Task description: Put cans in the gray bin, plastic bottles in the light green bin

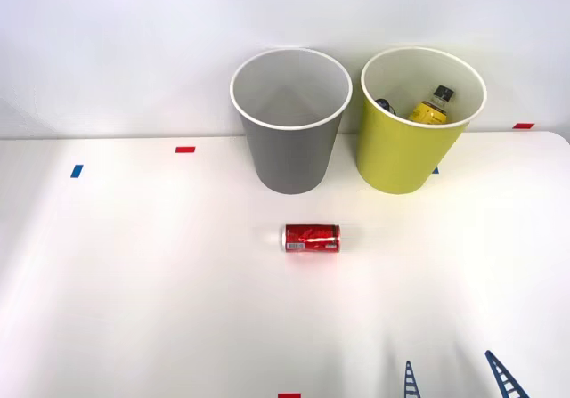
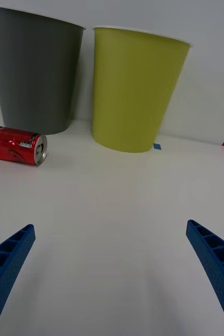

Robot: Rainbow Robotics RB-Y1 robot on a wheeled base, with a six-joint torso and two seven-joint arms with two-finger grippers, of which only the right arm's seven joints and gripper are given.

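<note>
No text, brand or number is legible. The can point(image 2: 12, 144) carries white markings and a white label patch, unreadable. The bottle point(image 1: 431, 104) bears a yellow label with dark print, unreadable.

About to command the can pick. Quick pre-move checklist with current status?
1. Right tool open: ok, fingers spread wide, nothing between them.
2. Red can reachable: ok, lying on its side on the table, in front of the gray bin, apart from it.
3. Gray bin upright, mouth free: ok.
4. Light green bin upright: ok, yellow-labelled bottle already inside.
5. Green-labelled bottle binned: cannot tell; a dark item sits beside the yellow one.
6. Path to can: ok, bare table between.
</note>
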